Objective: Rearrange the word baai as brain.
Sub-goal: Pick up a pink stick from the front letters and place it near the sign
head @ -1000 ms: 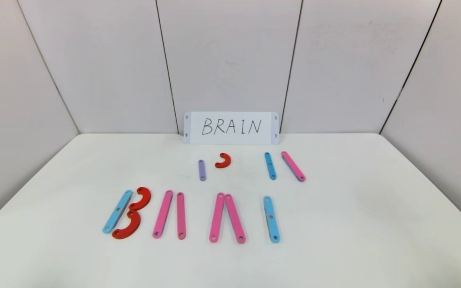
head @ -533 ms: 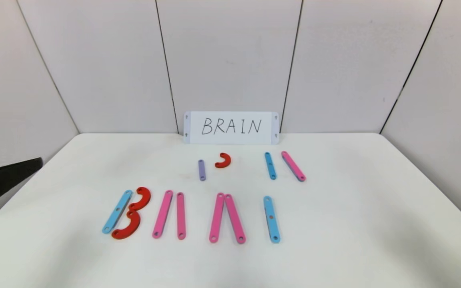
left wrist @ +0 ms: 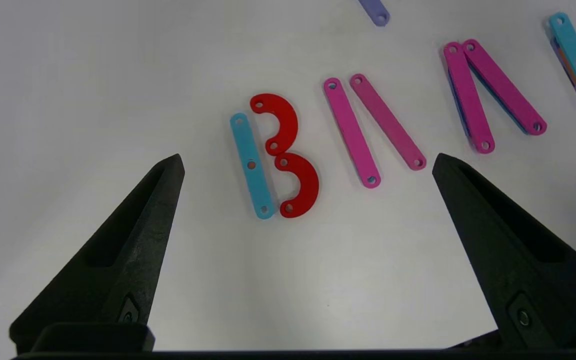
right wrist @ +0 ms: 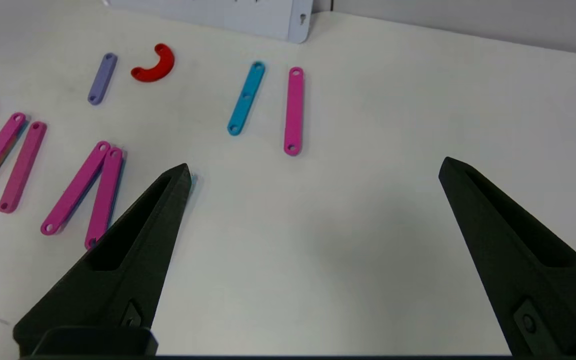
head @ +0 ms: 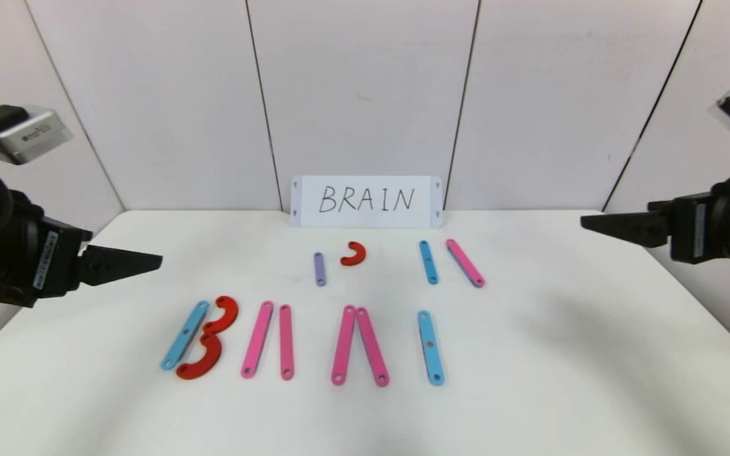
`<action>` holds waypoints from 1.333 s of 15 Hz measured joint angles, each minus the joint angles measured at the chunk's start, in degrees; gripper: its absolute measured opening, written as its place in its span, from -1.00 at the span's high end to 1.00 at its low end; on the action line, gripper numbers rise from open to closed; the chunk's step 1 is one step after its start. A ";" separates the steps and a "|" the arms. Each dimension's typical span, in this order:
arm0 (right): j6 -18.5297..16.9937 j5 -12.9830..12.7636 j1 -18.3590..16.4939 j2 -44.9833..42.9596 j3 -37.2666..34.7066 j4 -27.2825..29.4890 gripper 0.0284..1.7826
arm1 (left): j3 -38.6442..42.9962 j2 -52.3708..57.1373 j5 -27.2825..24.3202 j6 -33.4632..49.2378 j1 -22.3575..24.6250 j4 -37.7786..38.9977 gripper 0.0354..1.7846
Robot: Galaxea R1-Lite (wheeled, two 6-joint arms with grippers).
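Nothing rearranged yet: across the lower middle of the head view, the word baai lying on the white table as a blue strip with two red curves for the B, two pairs of pink strips with no crossbars, and a lone blue strip for the I. Above that row, below the card reading BRAIN, spare pieces waiting: a purple strip, a red curve, a blue strip and a pink strip. Left to do, by the look of it: R, crossbar for A, and a final N. At mid-left of the frame, left gripper spread wide, holding nothing, above the table's left side; at mid-right, right gripper likewise wide and empty. Plenty of bare table right of the I and toward the near edge.
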State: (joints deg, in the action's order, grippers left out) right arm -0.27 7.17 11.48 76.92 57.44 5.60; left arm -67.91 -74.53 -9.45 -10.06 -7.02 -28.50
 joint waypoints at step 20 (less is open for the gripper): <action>3.85 7.07 6.10 23.74 26.84 14.93 -0.95 | -10.39 -19.15 3.94 -0.44 -7.33 -10.02 -0.95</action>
State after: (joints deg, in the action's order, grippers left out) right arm 3.58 14.24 17.58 100.66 84.29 20.53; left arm -78.30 -93.68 -5.51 -10.50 -14.35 -38.52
